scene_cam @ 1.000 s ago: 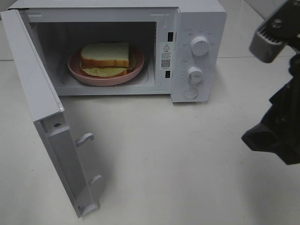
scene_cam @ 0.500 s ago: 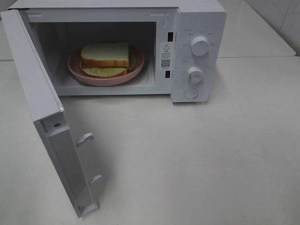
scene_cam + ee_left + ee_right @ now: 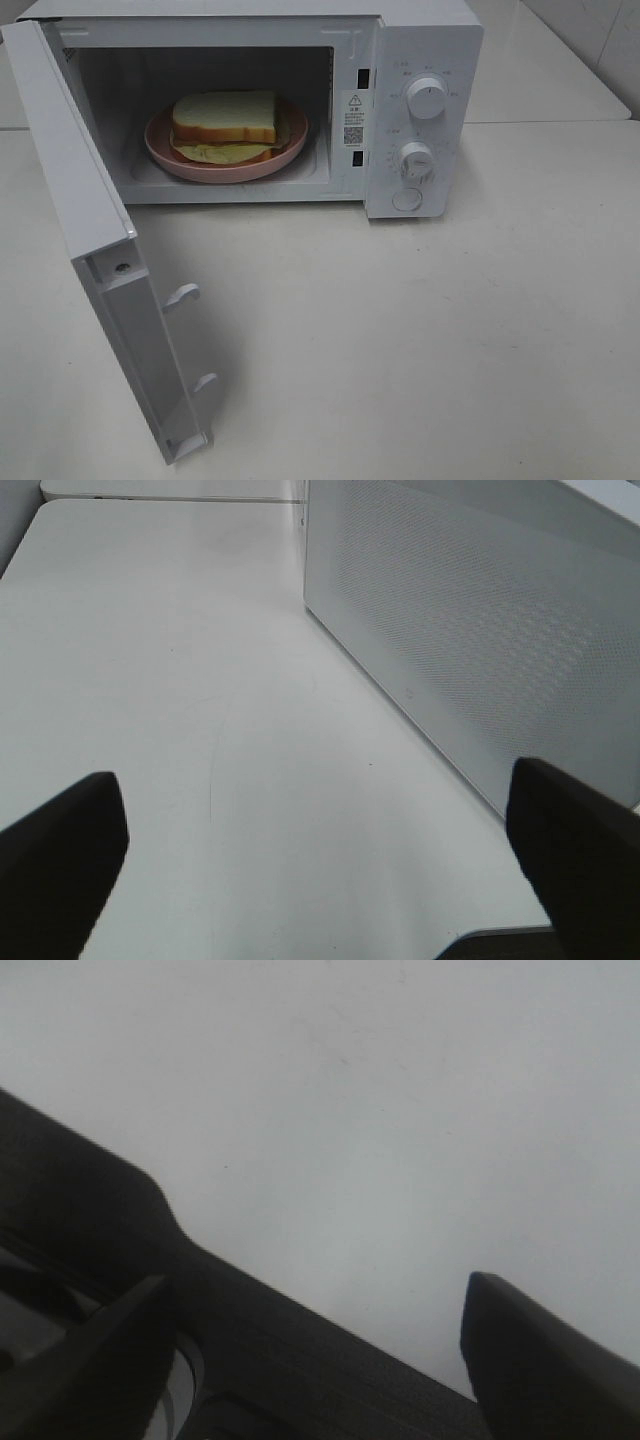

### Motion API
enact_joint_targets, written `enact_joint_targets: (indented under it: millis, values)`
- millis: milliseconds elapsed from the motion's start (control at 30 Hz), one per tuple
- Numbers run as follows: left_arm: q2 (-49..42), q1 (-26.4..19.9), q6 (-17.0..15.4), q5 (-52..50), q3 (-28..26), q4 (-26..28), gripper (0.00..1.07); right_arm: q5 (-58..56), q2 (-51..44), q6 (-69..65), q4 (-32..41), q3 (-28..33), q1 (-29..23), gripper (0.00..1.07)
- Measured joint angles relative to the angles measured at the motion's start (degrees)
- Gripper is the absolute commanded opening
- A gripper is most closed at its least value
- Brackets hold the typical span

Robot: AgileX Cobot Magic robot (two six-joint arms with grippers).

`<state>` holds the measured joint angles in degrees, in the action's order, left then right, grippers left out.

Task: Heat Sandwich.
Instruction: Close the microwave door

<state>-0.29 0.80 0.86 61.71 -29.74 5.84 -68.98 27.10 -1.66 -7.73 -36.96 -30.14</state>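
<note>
The sandwich (image 3: 225, 122), thick white bread with a tan crust and pale yellow-green filling, lies on a round pink plate (image 3: 165, 150) inside the white microwave (image 3: 425, 40). The microwave's door (image 3: 85, 230) is swung wide open to the left. Neither arm shows in the exterior high view. In the left wrist view my left gripper (image 3: 315, 865) is open over bare table, its dark fingertips (image 3: 60, 860) far apart, beside the perforated outer face of the door (image 3: 480, 650). My right gripper (image 3: 320, 1350) is open too, with nothing between its fingers, above plain table.
Two white knobs (image 3: 427, 98) and a round button (image 3: 407, 199) sit on the microwave's control panel. The white table (image 3: 420, 350) stretches in front of and to the right of the microwave. The open door juts toward the table's front left.
The right arm, seen at the right edge a second ago, has left the exterior high view. The microwave, plate and sandwich have not moved.
</note>
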Motion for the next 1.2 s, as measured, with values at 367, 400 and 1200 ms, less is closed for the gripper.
enact_joint_targets:
  millis: [367, 400, 1200]
  values:
    - [0.00, 0.00, 0.00, 0.00, 0.00, 0.00, 0.98, 6.30, -11.57, -0.23, 0.06, 4.53, 15.76, 0.77]
    - [0.00, 0.00, 0.00, 0.00, 0.00, 0.00, 0.98, 6.76, -12.43, -0.34, 0.06, 4.93, 16.67, 0.77]
    - [0.00, 0.00, 0.00, 0.00, 0.00, -0.06, 0.98, 11.63, -27.33, -0.06, 6.19, 8.48, 29.68, 0.77]
